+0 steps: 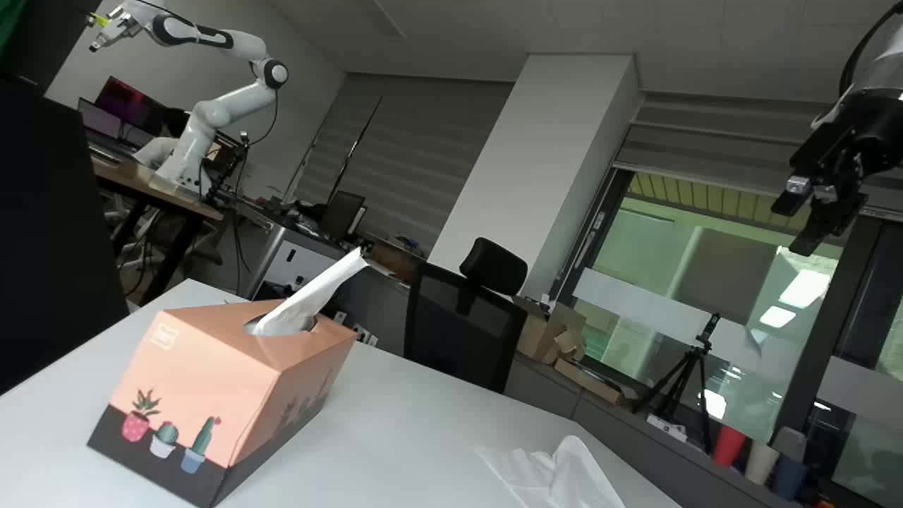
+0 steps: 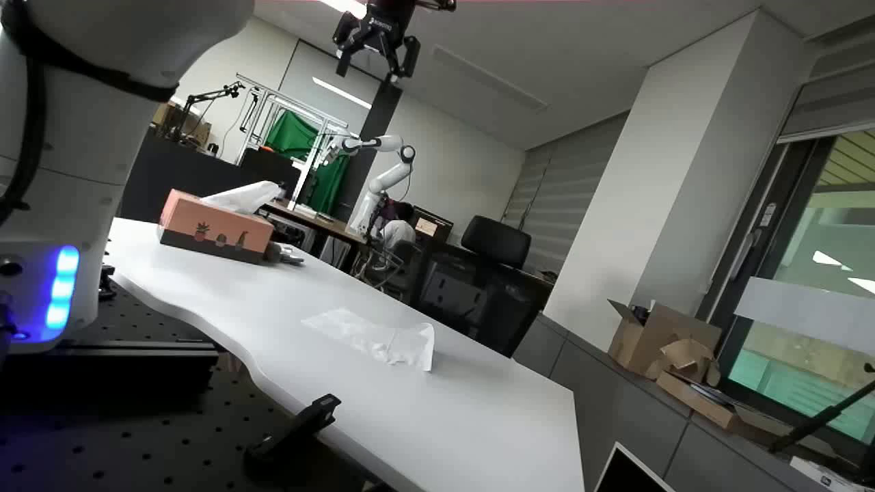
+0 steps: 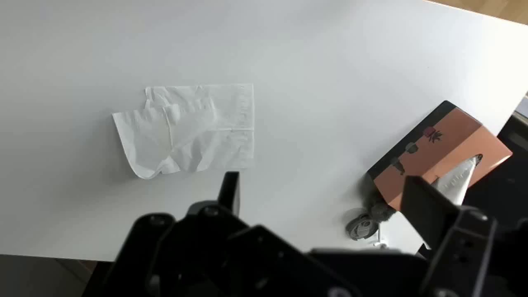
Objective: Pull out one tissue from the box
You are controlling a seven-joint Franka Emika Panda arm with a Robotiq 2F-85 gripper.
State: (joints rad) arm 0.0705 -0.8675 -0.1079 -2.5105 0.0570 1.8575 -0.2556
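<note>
A white creased tissue (image 3: 189,132) lies flat on the table, partly folded over at one end. It also shows in both exterior views (image 1: 557,476) (image 2: 379,342). The salmon-pink box (image 1: 197,374) stands on the table in both exterior views (image 2: 215,229) and at the right of the wrist view (image 3: 437,150). Another white tissue (image 1: 310,296) sticks up out of the slot on its top. My gripper (image 3: 322,177) is open and empty. It hangs high above the table in both exterior views (image 1: 794,226) (image 2: 369,72), apart from the box and the loose tissue.
Small dark grey round objects (image 3: 363,227) lie on the table against the end of the box. A black office chair (image 1: 462,324) stands beyond the table's edge. A black clamp (image 2: 294,430) sits at the table's near edge (image 2: 253,365).
</note>
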